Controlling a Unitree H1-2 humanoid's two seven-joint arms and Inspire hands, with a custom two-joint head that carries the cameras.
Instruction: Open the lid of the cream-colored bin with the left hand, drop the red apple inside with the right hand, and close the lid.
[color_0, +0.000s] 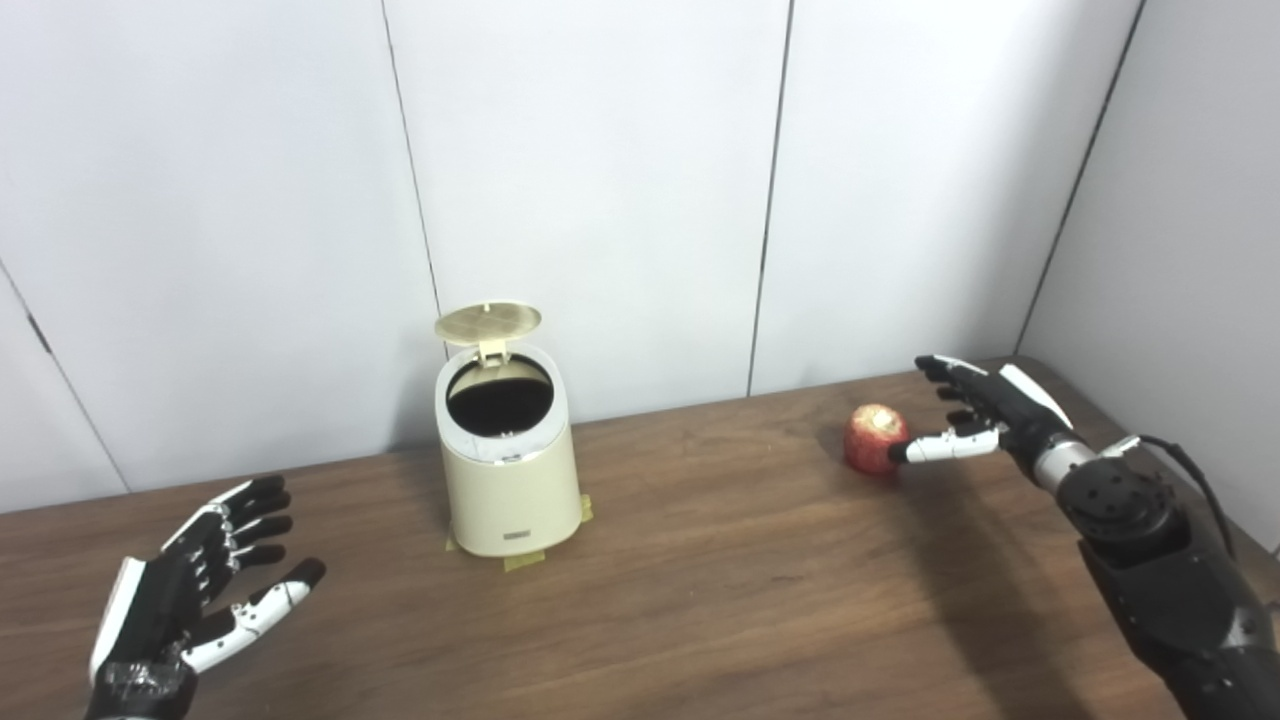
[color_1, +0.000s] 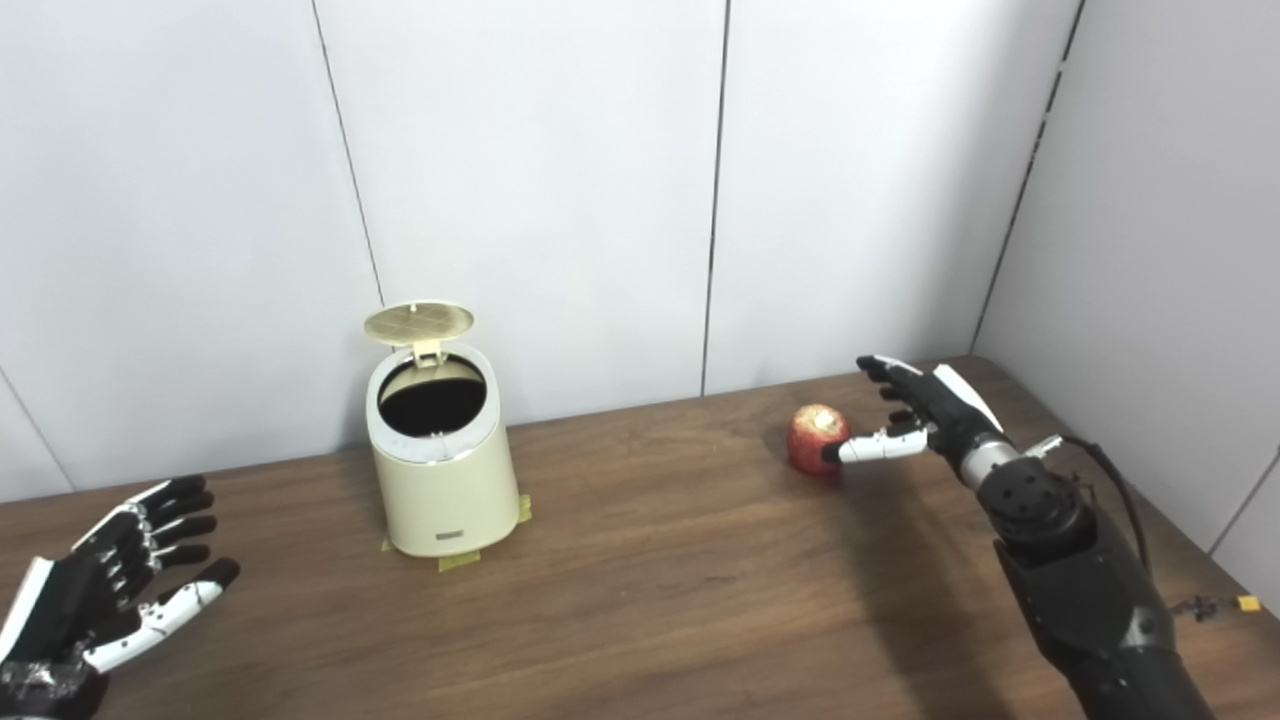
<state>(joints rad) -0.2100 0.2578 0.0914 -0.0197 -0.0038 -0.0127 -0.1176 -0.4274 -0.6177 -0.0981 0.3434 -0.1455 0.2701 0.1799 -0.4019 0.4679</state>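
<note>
The cream-colored bin (color_0: 512, 490) stands on the wooden table, left of centre, with its round lid (color_0: 488, 321) tipped up at the back and the dark inside showing. A red apple (color_0: 874, 438) lies on the table to the right. My right hand (color_0: 975, 410) is open just right of the apple, thumb tip touching or nearly touching its side, the other fingers spread behind it. Far from the bin, low at the left, my left hand (color_0: 200, 585) hovers open and holds nothing.
Yellow tape marks (color_0: 522, 560) lie under the bin's base. White wall panels (color_0: 600, 180) close the table's far edge, and a side wall (color_0: 1180, 230) runs along the right. A cable (color_0: 1190, 470) loops by my right wrist.
</note>
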